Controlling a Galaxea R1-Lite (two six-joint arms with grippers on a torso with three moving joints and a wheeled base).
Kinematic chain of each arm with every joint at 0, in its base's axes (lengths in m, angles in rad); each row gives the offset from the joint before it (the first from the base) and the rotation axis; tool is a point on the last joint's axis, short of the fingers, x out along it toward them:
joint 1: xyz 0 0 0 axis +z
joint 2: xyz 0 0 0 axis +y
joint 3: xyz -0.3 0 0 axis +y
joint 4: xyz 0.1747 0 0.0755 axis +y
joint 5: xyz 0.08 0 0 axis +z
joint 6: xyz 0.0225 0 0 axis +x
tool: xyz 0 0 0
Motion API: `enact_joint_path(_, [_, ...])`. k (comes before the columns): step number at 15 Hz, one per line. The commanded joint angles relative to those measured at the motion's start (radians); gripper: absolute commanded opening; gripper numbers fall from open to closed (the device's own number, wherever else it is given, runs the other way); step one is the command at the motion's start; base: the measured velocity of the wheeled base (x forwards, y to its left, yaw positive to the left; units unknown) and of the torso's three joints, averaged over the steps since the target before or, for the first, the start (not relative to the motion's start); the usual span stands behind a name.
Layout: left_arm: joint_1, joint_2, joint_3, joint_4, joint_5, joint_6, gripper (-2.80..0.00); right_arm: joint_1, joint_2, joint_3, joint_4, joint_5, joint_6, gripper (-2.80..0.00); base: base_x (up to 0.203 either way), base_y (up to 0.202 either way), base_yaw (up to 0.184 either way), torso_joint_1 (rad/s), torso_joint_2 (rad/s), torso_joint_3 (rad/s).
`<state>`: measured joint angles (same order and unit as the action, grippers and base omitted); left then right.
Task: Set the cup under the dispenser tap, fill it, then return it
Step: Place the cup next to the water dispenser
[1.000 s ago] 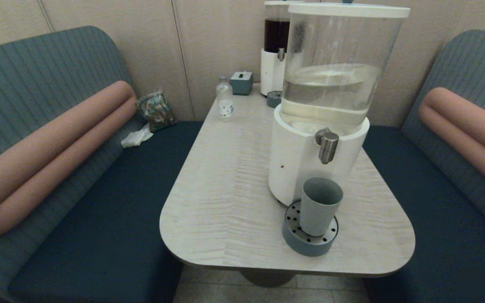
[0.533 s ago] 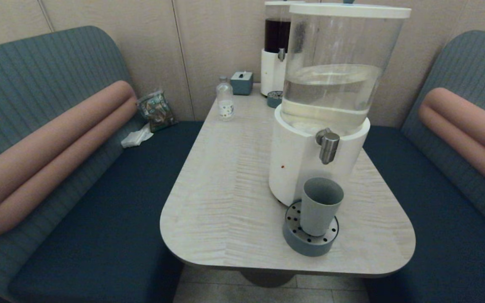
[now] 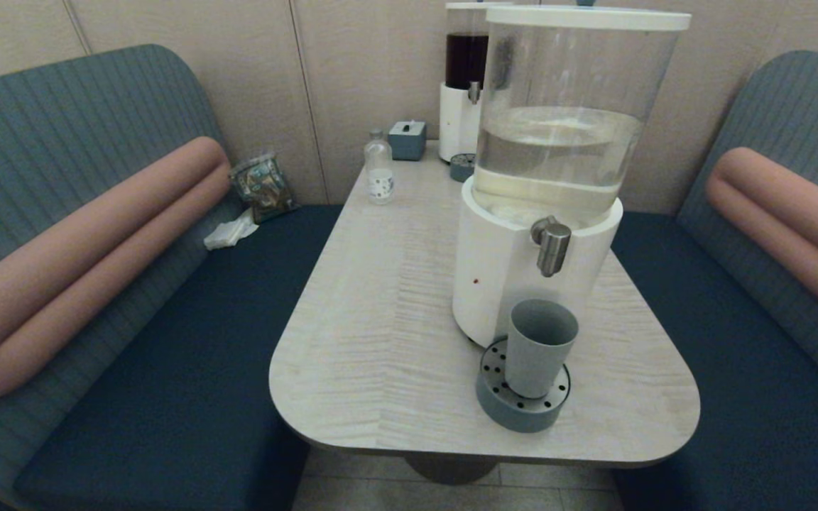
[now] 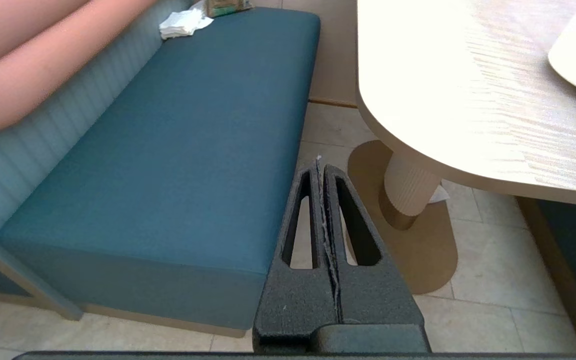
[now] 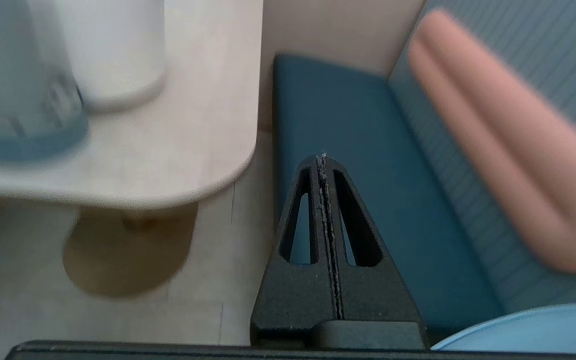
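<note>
The cup (image 3: 541, 346) is standing on the perforated tray (image 3: 522, 408) under the dispenser tap (image 3: 553, 247) near the tabletop's (image 3: 380, 341) front edge, its contents not discernible. The left gripper (image 4: 321, 167) and right gripper (image 5: 322, 162) are hanging closed and empty beside the table, well apart from the cup.

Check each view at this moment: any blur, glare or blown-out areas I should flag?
Head view: evenly lit and sharp, soft reflections on the dispenser's clear tank. Left wrist view: the table is blown out to near white; the left hand is crisp. Right wrist view: the cup, tray and bolster are smeared; the right hand stays sharp.
</note>
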<state>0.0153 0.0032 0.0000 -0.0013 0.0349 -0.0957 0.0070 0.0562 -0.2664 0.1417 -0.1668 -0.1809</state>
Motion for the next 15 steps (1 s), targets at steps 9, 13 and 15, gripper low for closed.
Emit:
enact_joint_path(9, [0.0, 0.001, 0.002, 0.0, 0.0, -0.001, -2.8, -0.007, -0.058, 0.233, -0.06, 0.206, 0.027, -2.8, 0.0, 0.0, 0.0, 0.0, 0.0, 0.0])
enact_joint_path(13, [0.0, 0.001, 0.002, 0.0, 0.0, -0.001, -2.8, -0.007, -0.056, 0.219, -0.016, 0.155, 0.167, -2.8, 0.0, 0.0, 0.0, 0.0, 0.0, 0.0])
enact_joint_path(15, [0.0, 0.001, -0.001, 0.006, 0.002, -0.001, -2.8, -0.007, -0.059, 0.219, -0.019, 0.153, 0.175, -2.8, 0.0, 0.0, 0.0, 0.0, 0.0, 0.0])
